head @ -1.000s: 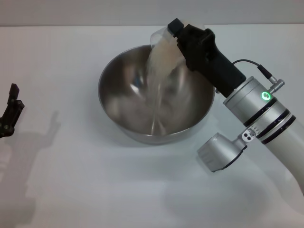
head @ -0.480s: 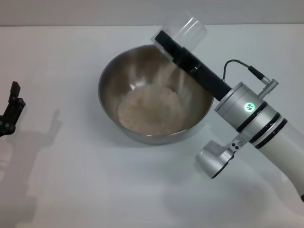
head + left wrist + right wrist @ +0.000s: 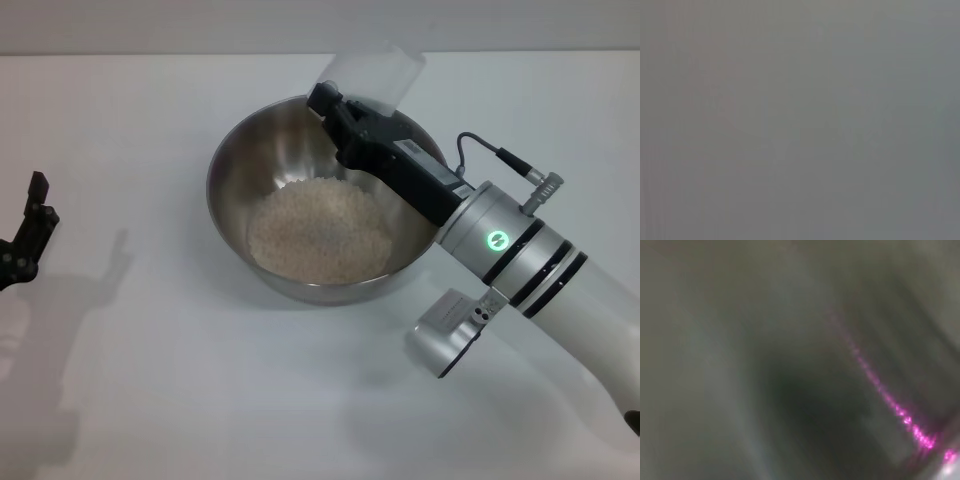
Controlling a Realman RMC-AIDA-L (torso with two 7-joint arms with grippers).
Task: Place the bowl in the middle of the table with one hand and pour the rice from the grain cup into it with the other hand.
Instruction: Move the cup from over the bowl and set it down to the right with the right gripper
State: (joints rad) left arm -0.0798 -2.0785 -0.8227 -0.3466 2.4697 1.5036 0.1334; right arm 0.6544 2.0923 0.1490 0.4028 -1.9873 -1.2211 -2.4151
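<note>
**Head view: rice lying in bowl, cup clamped above far rim**

Head view is showing the right gripper (image 3: 350, 100) reaching across the bowl (image 3: 232, 205) from its near right side, its black fingers clamping the grain cup (image 3: 375, 72). The cup is hanging just past the gripper's tip, over the bowl's far rim, and looking clear. Directly below the gripper, the rice (image 3: 318, 232) is sitting as a pale mound in the bowl's bottom. The arm's silver wrist is covering the bowl's right rim. The bowl is resting on the table (image 3: 150, 380). Far off to the left, the left gripper (image 3: 28, 228) is hanging at the frame edge; whether it is parted, I cannot tell. Both wrist views are showing nothing readable.
</note>
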